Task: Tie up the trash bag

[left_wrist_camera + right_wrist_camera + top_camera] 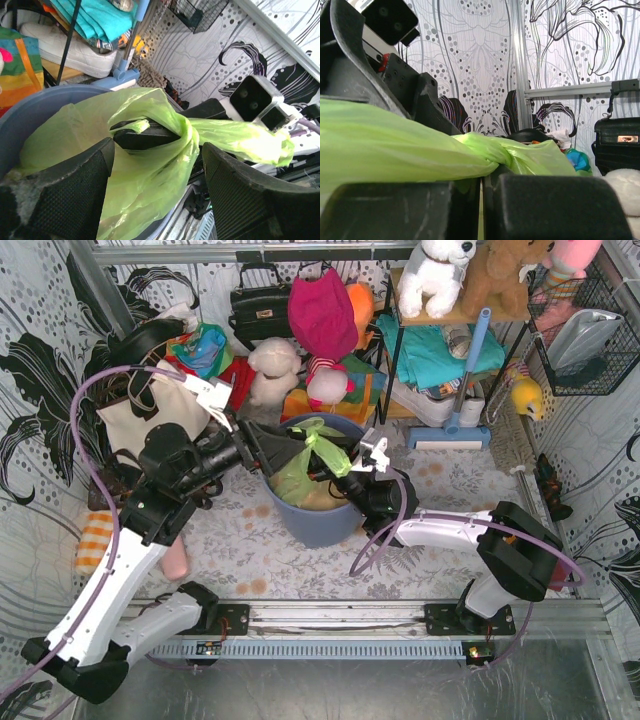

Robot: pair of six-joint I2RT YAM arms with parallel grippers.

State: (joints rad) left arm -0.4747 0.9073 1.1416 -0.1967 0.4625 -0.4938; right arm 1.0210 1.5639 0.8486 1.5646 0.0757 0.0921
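The trash bag [300, 475] is seated in the round blue-grey bin [325, 525] at the middle of the table [440, 485]. Its thin, translucent light-green film is gathered above the rim into glossy, crinkled folds. The left gripper [285, 452] is held at rim height on the left of the bag and the right gripper [482, 202] on its right. Only the overhead view shows both arms whole, with a cream tote bag [150, 415] behind the left one.

In the left wrist view, the 2 broad black fingers [65, 200] of the left gripper are seen spread wide. Their faces are finely textured and the nearer one is scuffed grey. Loose plastic lies between them and is not pinched. A black finger of the other arm is shown wrapped in the film, and a twisted strand is drawn off to the right below the right arm's white-cased camera [255, 97].

In the right wrist view, the right gripper's 2 matte, blocky pads [560, 210] are closed to a thin slit with a sliver of green plastic caught in it. Above them a taut sheet of the bag narrows into a rope-like twist. Behind it a black handbag [617, 142] with a metal clasp is seen against dotted floral wallpaper [470, 60].
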